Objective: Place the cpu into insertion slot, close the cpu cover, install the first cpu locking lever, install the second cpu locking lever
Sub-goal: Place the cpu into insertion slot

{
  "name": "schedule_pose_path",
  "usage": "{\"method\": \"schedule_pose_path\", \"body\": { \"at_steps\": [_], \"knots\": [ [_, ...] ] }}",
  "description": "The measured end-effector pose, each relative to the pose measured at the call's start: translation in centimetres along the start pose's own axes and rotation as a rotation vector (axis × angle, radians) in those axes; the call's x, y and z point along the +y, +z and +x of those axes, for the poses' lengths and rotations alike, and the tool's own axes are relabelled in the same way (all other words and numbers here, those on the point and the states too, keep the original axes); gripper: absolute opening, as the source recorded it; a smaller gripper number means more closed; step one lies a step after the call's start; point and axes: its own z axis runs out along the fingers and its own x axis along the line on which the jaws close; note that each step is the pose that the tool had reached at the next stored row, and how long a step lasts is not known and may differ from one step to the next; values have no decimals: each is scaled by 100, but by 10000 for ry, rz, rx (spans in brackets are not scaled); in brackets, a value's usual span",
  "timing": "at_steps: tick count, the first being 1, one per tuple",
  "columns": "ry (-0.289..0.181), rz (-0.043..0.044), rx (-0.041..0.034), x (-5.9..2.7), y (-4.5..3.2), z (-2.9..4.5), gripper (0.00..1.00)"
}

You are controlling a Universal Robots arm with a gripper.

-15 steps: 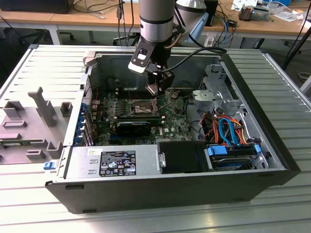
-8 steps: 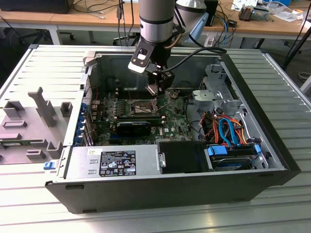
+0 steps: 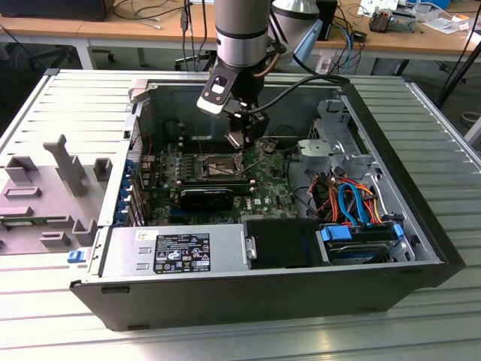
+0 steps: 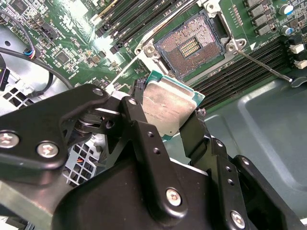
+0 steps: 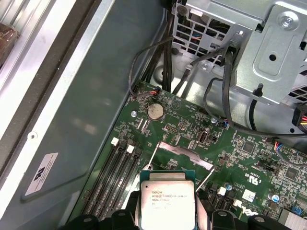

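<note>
Ribbed metal table (image 3: 79, 105), cluttered wooden desks (image 3: 83, 27) behind

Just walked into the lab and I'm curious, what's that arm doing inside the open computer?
The robot arm's tool is shut on the cpu, gripping the chip by its edges over the green motherboard inside the open computer case. The insertion slot lies bare with its contacts exposed, so the chip is not yet seated. In the second wrist view the cpu sits short of the slot.
</note>
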Motion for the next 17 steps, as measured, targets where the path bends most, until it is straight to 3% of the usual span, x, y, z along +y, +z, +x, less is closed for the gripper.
{"method": "schedule_pose_path", "body": {
  "at_steps": [17],
  "knots": [
    [120, -2, -11, -1, 9, 0, 55]
  ]
}}
